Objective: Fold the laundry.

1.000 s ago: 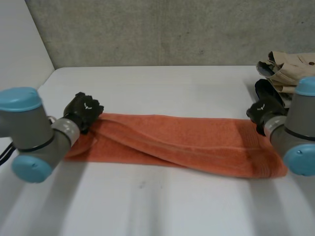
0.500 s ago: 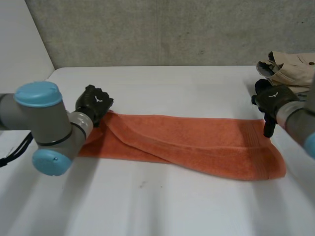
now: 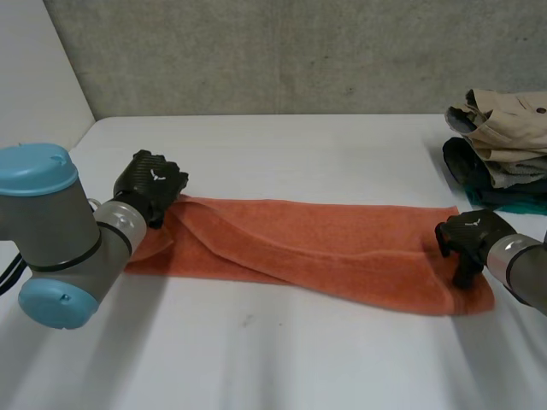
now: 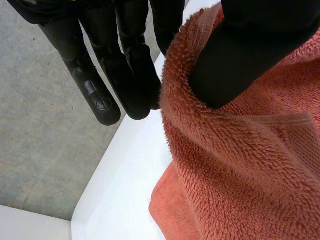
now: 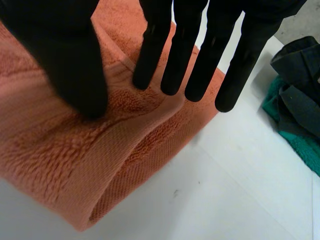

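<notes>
The towel [image 3: 325, 252] lies across the table [image 3: 282, 367], already folded lengthwise. The left hand [image 3: 152, 184] barely shifts and keeps its left end pinched, thumb [image 4: 240, 55] buried in the pile and the cloth raised against its fingers. The right hand [image 3: 467, 234] is the mover. It was up by the far corner half a second ago, and now it drops onto the right end with fingers [image 5: 246, 62] straight and spread, gripping nothing. I reckon it's resetting its grip for the crosswise fold. The clothes pile [image 3: 504, 141] waits beyond.

Clothes pile [image 3: 504, 128] partly out of frame
</notes>
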Available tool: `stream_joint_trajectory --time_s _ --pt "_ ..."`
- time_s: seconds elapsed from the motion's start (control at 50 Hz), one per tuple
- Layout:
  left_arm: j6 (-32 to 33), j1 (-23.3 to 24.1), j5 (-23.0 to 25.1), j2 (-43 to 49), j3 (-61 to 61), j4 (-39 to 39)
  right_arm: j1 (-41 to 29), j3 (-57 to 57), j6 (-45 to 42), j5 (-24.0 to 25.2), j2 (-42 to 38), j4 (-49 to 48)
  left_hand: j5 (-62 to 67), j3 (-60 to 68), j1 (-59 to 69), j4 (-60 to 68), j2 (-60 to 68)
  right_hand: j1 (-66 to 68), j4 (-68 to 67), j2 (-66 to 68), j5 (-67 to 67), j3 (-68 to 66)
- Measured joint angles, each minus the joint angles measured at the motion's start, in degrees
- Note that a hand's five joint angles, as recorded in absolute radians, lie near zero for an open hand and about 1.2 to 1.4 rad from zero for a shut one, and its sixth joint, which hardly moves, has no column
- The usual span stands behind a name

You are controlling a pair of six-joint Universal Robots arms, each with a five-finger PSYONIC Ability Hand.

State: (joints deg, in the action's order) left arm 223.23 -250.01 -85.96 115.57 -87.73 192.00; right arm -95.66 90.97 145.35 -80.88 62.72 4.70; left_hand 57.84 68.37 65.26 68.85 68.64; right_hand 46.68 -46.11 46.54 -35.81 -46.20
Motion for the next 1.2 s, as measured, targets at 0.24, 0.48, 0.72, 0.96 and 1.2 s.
stream_joint_trajectory --time_s 0.24,0.48,0.72,0.96,1.2 --pt "-1.5 -2.5 0.6 3.0 6.5 3.5 -0.4 -8.4 -0.3 -1.9 -1.5 -2.9 0.0 0.1 0.0 0.0 0.0 18.9 -22.5 21.3 -21.3 -21.9" --pt "-10.8 -1.5 1.2 7.1 19.6 2.5 -3.9 -17.7 2.0 -6.6 -1.6 0.4 0.0 0.1 0.0 0.0 0.0 -24.4 22.6 -24.1 23.4 23.0" --pt "-11.3 -0.3 1.3 -0.3 7.5 0.7 -4.1 -6.6 10.6 -4.1 -0.4 5.2 0.0 0.1 0.0 0.0 0.0 -25.5 25.5 -25.1 25.5 25.0" --pt "-11.6 -0.8 1.3 -8.0 2.8 1.2 -4.4 -2.6 15.8 -1.8 -0.9 -1.0 0.0 0.1 0.0 0.0 0.0 -25.5 24.9 -25.0 23.0 24.7" --pt "-11.9 -1.0 1.3 -9.0 1.5 1.3 -6.8 -3.1 15.4 -1.9 -4.8 -4.3 0.0 0.1 0.0 0.0 0.0 -21.0 20.3 -21.9 19.8 21.1"
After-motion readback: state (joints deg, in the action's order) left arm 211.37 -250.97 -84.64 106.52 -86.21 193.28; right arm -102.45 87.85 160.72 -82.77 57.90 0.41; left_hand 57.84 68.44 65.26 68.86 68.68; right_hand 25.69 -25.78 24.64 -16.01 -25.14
